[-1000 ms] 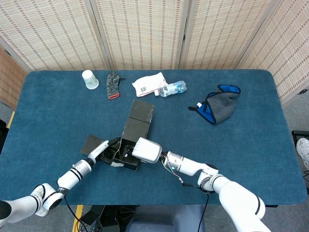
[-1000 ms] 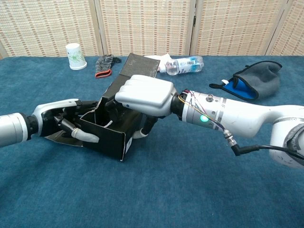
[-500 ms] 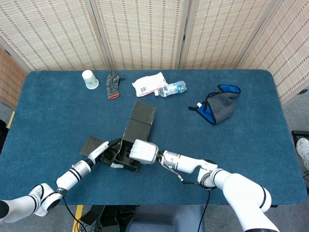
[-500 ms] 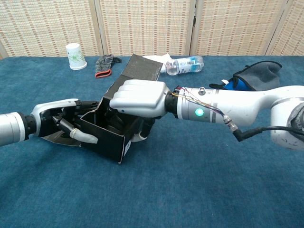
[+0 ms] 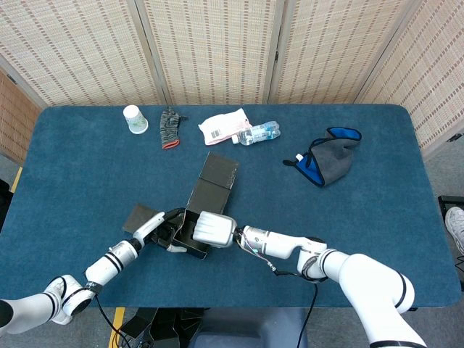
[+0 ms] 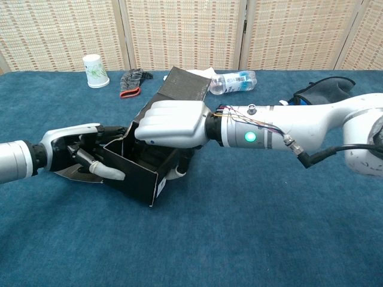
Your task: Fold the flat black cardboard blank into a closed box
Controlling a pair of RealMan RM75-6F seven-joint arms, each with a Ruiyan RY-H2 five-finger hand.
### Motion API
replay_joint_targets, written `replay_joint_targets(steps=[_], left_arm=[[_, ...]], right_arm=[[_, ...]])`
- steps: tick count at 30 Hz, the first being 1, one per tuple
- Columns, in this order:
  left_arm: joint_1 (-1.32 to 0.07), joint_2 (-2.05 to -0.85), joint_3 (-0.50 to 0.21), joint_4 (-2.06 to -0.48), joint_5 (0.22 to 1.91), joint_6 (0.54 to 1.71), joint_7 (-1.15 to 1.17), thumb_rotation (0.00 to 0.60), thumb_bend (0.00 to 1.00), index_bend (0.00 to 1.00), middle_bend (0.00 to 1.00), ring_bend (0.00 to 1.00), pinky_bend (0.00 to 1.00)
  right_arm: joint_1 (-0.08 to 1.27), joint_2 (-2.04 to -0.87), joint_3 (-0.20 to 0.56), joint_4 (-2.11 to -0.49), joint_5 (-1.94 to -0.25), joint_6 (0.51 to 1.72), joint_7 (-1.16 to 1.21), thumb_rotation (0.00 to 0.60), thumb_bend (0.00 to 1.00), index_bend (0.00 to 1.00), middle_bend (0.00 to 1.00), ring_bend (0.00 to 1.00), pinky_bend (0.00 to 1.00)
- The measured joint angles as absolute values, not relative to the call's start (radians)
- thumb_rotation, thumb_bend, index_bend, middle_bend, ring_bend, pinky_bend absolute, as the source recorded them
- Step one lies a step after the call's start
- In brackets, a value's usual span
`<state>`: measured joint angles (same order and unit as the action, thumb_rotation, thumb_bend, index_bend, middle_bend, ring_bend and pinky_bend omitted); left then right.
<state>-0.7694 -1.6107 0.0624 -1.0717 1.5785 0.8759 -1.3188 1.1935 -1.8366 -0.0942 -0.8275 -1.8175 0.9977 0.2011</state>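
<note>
1. The black cardboard blank [image 6: 134,173] sits half-formed at lower left of centre on the table [image 6: 239,239]: near walls stand up as an open tray, and its long lid panel [image 5: 217,174] runs away toward the far side.
2. My left hand [image 6: 81,155] braces the tray's left wall from outside, with fingers hooked around the near corner. I judge that a holding grip on the blank.
3. My right hand [image 6: 170,119] lies knuckles-up over the tray's open top, fingers curled down inside. Whether they pinch a wall or only press, I cannot tell.
4. To do this step well, I would keep the left wall pinned, seat the inner flaps square, then draw my right fingers out before bringing the lid over; otherwise the lid would close on them.
5. Further back, well apart from the work: a grey-and-blue cloth [image 5: 330,163] at right, a water bottle [image 5: 261,133] and white packet [image 5: 223,126] just behind the lid, a glove [image 5: 169,127], and a paper cup [image 5: 134,119] at upper left.
6. Only my right hand blocks the lid's swing, by my reading.
</note>
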Motion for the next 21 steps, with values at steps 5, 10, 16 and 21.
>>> replay_joint_targets(steps=[5, 10, 16, 21], left_arm=[[-0.767, -1.615, 0.061, -1.070, 1.574, 0.876, -1.305, 0.600, 0.09, 0.18, 0.19, 0.66, 0.93], [-0.763, -1.626, 0.053, -1.068, 1.559, 0.875, -1.282, 0.600, 0.09, 0.16, 0.19, 0.66, 0.93], [-0.751, -1.639, 0.033, -1.073, 1.530, 0.882, -1.220, 0.600, 0.09, 0.15, 0.19, 0.66, 0.93], [-0.731, -1.651, 0.009, -1.089, 1.492, 0.897, -1.082, 0.600, 0.09, 0.15, 0.18, 0.66, 0.93]], right_arm=[[1.180, -1.818, -0.081, -0.860, -1.796, 0.995, 0.182, 0.600, 0.29, 0.42, 0.37, 0.78, 1.00], [1.160, -1.774, -0.064, -0.926, -1.768, 0.995, 0.153, 0.600, 0.31, 0.17, 0.20, 0.75, 1.00], [1.120, -1.708, -0.043, -1.030, -1.728, 1.004, 0.107, 0.600, 0.31, 0.12, 0.16, 0.74, 1.00], [1.062, -1.665, -0.015, -1.133, -1.653, 1.019, 0.105, 0.600, 0.28, 0.12, 0.16, 0.74, 1.00]])
